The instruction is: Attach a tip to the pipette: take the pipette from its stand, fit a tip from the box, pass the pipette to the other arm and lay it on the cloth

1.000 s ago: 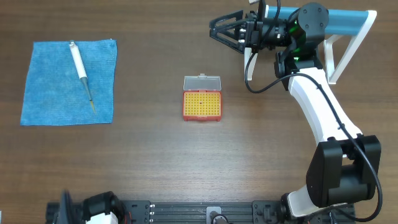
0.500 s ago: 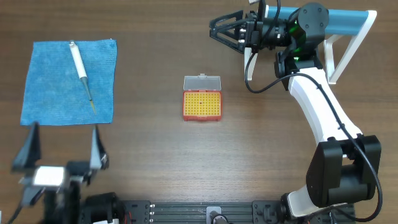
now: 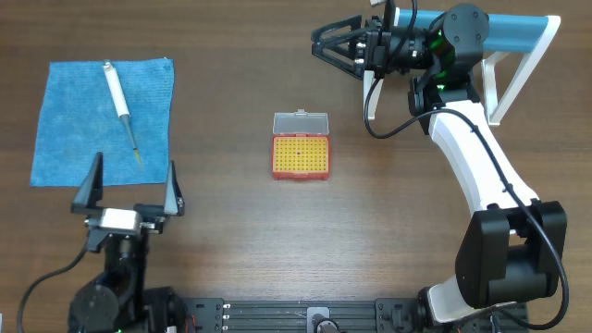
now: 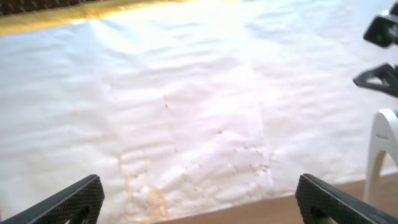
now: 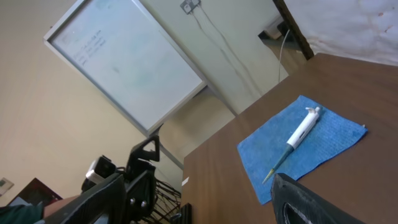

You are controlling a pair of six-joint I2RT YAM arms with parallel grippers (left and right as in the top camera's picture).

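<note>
the white pipette (image 3: 117, 96) with a slim yellow tip fitted lies flat on the blue square cloth (image 3: 79, 129), at the left of the dark brown wooden surface (image 3: 231, 240). it sits at a slant in the cloth's right half, its plunger end near the far edge and its tip pointing toward the near edge. neither arm touches it. in the right wrist view the pipette (image 5: 300, 134) and the cloth (image 5: 311, 155) lie farther along the surface.

the left end effector (image 3: 132, 172) is near the left arm's base, close to the cloth's near right corner in the top view. its two black fingers (image 4: 74, 199) are spread wide with nothing between them, and its own camera faces a crinkled white sheet (image 4: 186, 106) behind the surface.

the right end effector (image 3: 333, 46) is at the far side, well apart from the cloth and pointing toward the left. its fingers (image 5: 124, 196) are set far apart and hold nothing.

the small orange tip box (image 3: 300, 155), its clear hinged lid folded back and rows of yellow tips showing, stands near the middle of the surface, between the cloth and the right arm and touching neither. the white stand with a light blue top bar (image 3: 513, 32) is at the far right corner, beside the right arm's upper links.
</note>
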